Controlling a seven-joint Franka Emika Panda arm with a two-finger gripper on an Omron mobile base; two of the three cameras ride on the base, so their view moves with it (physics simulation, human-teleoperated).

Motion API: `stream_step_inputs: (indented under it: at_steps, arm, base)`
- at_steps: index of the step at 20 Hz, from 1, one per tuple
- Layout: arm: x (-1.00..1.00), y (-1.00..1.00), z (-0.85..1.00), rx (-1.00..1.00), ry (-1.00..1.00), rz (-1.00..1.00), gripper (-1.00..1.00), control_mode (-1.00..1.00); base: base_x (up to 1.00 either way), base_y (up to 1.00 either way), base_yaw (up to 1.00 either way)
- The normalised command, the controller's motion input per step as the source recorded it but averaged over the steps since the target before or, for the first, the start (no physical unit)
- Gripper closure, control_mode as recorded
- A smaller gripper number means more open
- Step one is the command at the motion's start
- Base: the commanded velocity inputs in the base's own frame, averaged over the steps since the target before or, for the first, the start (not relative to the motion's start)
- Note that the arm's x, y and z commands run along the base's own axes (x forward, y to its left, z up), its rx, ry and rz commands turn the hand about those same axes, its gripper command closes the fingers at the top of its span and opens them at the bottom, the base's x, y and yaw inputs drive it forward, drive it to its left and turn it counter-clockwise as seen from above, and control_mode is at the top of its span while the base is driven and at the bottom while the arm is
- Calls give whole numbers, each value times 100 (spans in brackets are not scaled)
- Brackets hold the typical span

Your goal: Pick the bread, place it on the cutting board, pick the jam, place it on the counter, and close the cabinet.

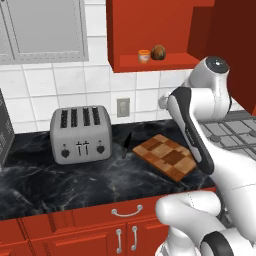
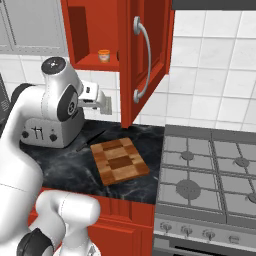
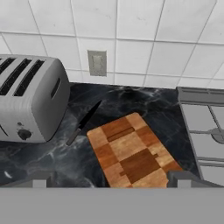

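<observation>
Left base view: small round brown mottled loaf, the bread (image 1: 158,52), on the shelf of the open red wall cabinet (image 1: 150,30), just beside the tiny orange jam jar (image 1: 144,56) — both above and well apart from the checkered wooden cutting board (image 1: 166,155), which lies bare on the black veined marble counter (image 1: 60,185); silver four-slot toaster (image 1: 80,133) to the board's left, dark knife (image 1: 126,145) between them. Right base view: jam jar on the shelf; red cabinet door (image 2: 147,55) swung out over the board's far edge, narrowing the approach from that side; gripper (image 2: 104,103) above the counter beyond the board, jaws not readable. Hand view: fingertips (image 3: 40,180) set wide apart, empty, the board below them. Judged: the loaf is light, slightly yielding, apt to roll — take it across its widest middle; the shelf lip and the nearby jar leave little room.
</observation>
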Motion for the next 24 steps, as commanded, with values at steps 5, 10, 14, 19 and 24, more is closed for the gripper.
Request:
stream_step_inputs:
  at_steps: [5,10,14,19,24]
  arm:
    - [0,0,16,0,0,0,-100,-100]
    - [0,0,15,0,0,0,-100,-100]
    - [0,0,16,0,0,0,-100,-100]
    - [0,0,19,0,0,0,-100,-100]
    - [0,0,15,0,0,0,-100,-100]
  base:
    - [0,0,0]
    - [0,0,0]
    - [0,0,0]
    - [0,0,0]
    - [0,0,0]
